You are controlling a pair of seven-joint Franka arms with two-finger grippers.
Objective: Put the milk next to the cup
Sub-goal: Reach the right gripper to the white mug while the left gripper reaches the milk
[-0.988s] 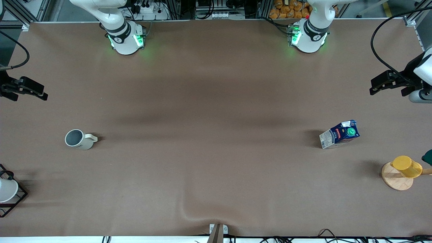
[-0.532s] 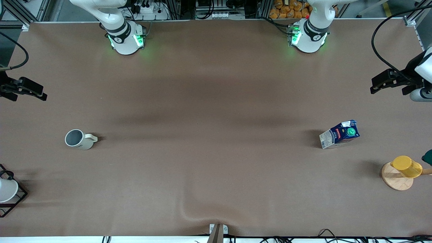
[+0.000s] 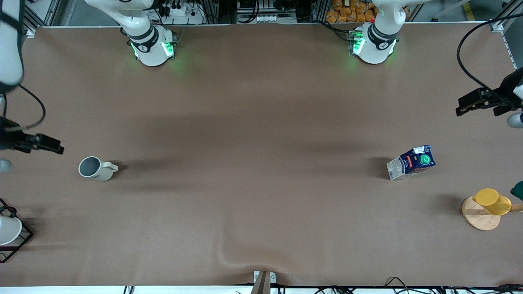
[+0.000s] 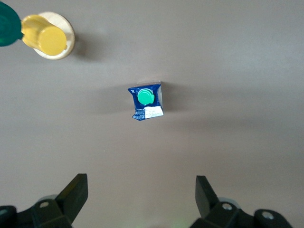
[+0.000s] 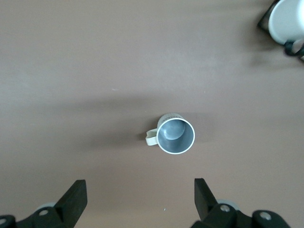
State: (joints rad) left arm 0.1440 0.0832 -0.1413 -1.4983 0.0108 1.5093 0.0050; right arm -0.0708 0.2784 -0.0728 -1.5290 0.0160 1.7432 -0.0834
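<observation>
A: Where's the milk [image 3: 411, 162]?
B: Lower right of the front frame, seemingly upright; the cup [image 3: 94, 168] sits far left.
A: Grippers?
B: Left gripper [image 4: 141, 202] and right gripper [image 5: 140, 199] hover, fingers wide, empty.

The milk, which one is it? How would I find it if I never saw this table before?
Look at the left arm's end of the brown table. Standing alone there, farther from the front camera than the yellow cup on its round wooden base, is the milk. It is a small dark blue carton, the only boxy thing, with a round green cap on top and a white end.
</observation>
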